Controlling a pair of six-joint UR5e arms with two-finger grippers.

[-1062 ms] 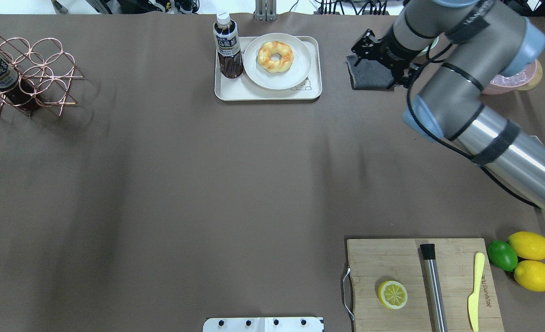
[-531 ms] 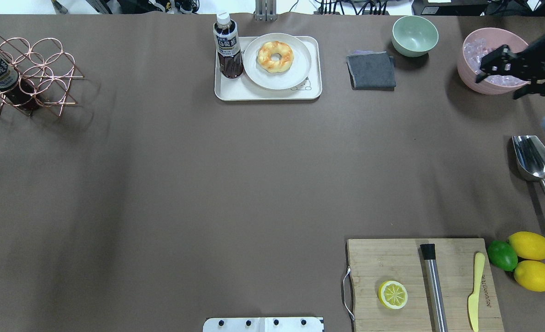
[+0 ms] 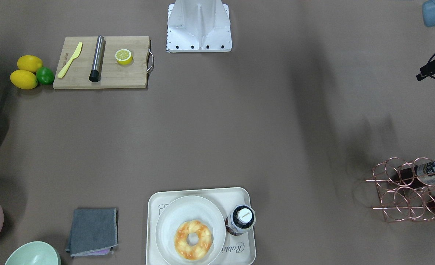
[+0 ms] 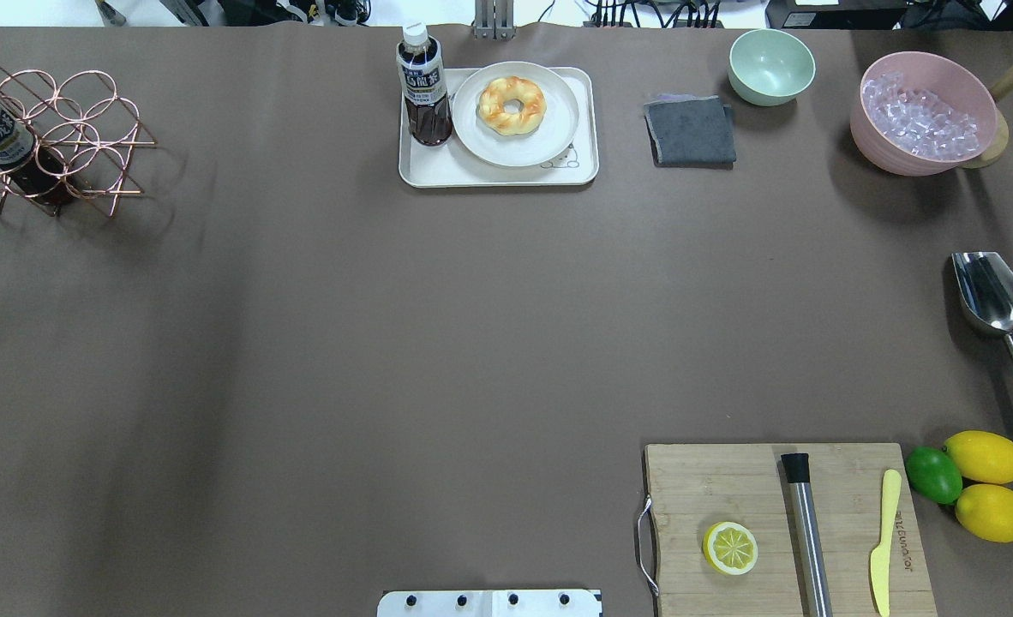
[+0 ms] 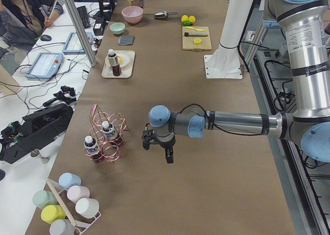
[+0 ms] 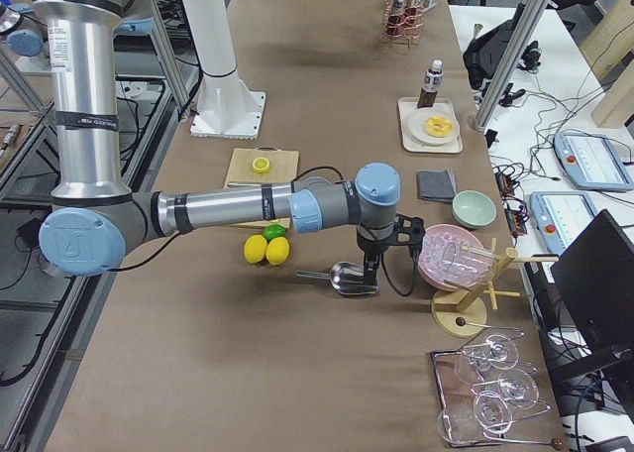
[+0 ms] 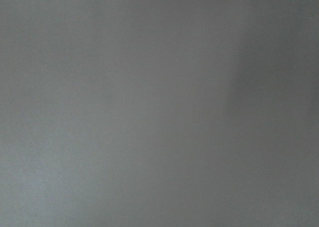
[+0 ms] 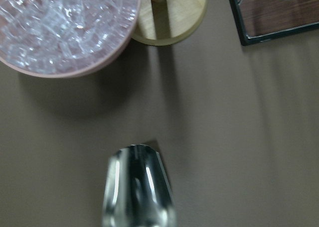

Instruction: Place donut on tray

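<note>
At upper centre of the overhead frame, the donut lies on a plate inside the tray, so the task looks finished. The left gripper and right gripper hang well away; both are spread open.

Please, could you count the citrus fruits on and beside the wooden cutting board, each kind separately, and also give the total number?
Whole lemons: 2
Lime: 1
Lemon half: 1
Total: 4
</note>
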